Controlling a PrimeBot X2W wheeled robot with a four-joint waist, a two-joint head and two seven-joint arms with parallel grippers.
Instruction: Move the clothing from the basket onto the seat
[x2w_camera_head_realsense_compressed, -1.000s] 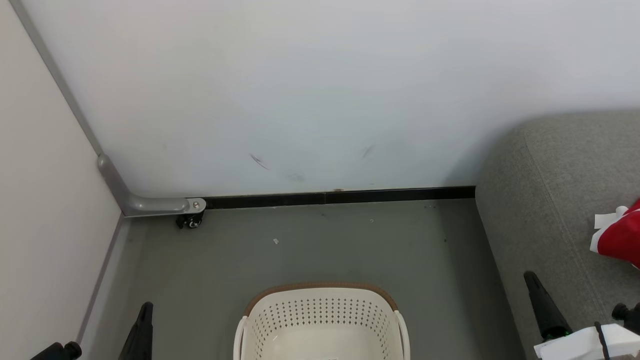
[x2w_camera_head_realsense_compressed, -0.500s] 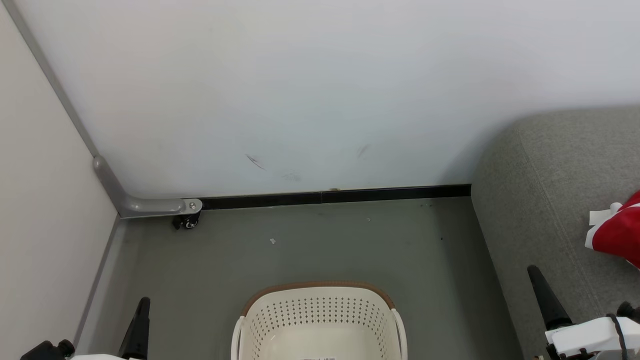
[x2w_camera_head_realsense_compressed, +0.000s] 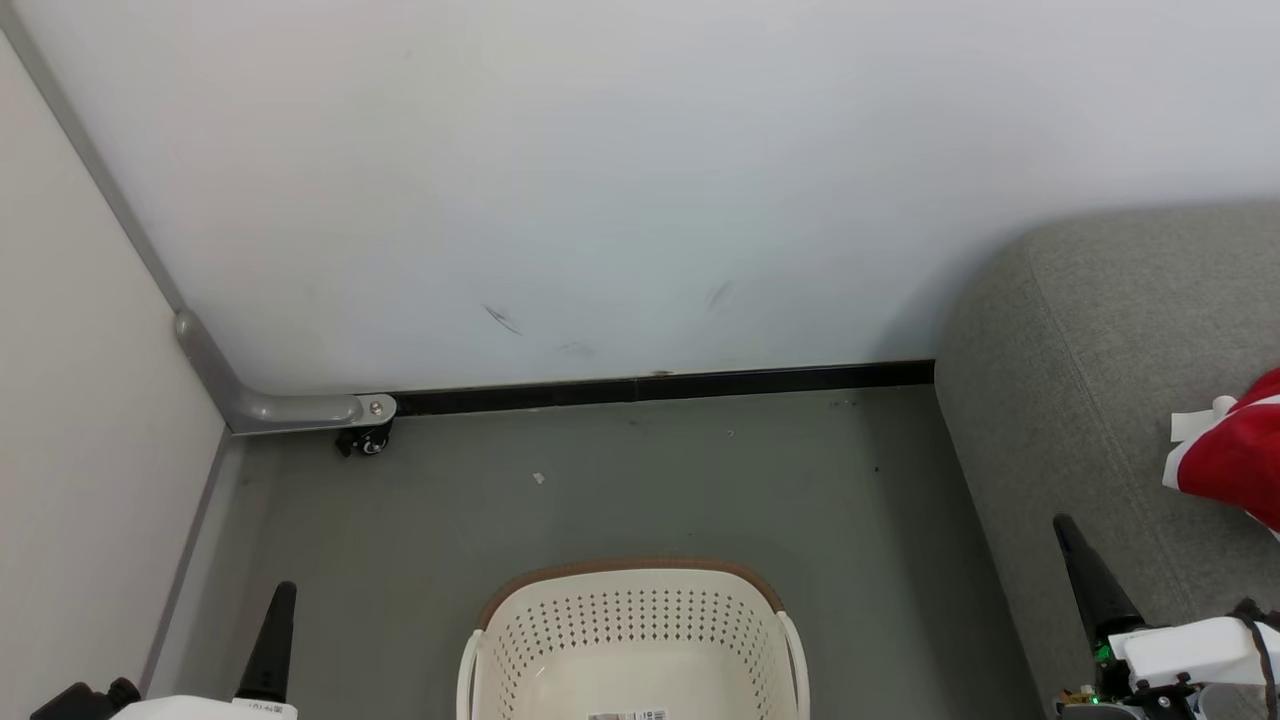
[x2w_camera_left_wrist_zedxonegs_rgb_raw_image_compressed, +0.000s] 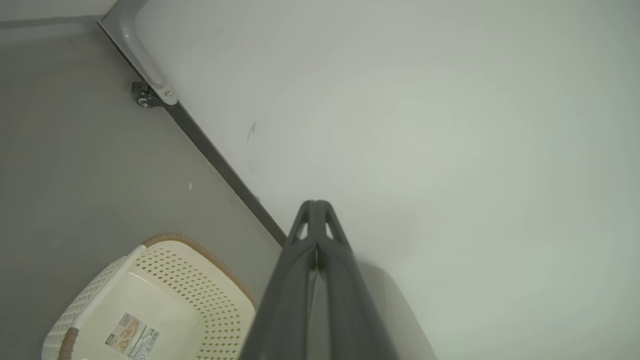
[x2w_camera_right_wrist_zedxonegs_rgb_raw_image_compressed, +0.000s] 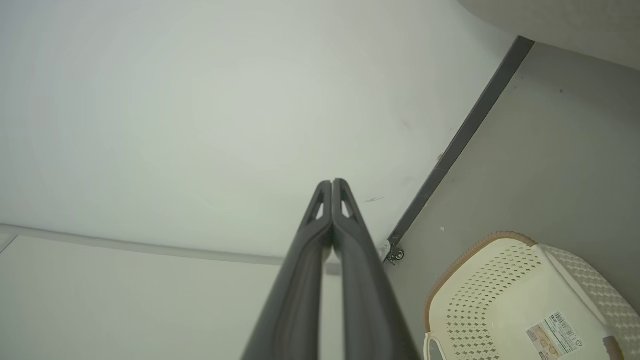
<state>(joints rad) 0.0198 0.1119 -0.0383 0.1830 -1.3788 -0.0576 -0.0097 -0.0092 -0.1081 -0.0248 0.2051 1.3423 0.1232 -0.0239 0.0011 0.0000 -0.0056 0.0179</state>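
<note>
Grey floor (x2w_camera_head_realsense_compressed: 600, 480) holds the basket (x2w_camera_head_realsense_compressed: 630, 620) between closed left claw (x2w_camera_head_realsense_compressed: 281, 608) and closed right claw (x2w_camera_head_realsense_compressed: 1073, 542).

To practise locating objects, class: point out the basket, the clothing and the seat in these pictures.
the basket (x2w_camera_head_realsense_compressed: 630, 625): head view, on its perforated far wall.
the clothing (x2w_camera_head_realsense_compressed: 1235, 465): head view, on the red fabric.
the seat (x2w_camera_head_realsense_compressed: 1080, 330): head view, on bare grey upholstery.

White wall (x2w_camera_head_realsense_compressed: 640, 180) bears faint dark scuff marks (x2w_camera_head_realsense_compressed: 500, 320). Black skirting (x2w_camera_head_realsense_compressed: 660, 385) runs along its base. Grey floor (x2w_camera_head_realsense_compressed: 620, 490) carries one small white scrap (x2w_camera_head_realsense_compressed: 539, 478). Grey metal bracket (x2w_camera_head_realsense_compressed: 290, 410) sits at the corner, a black caster (x2w_camera_head_realsense_compressed: 365, 442) beneath it.
</note>
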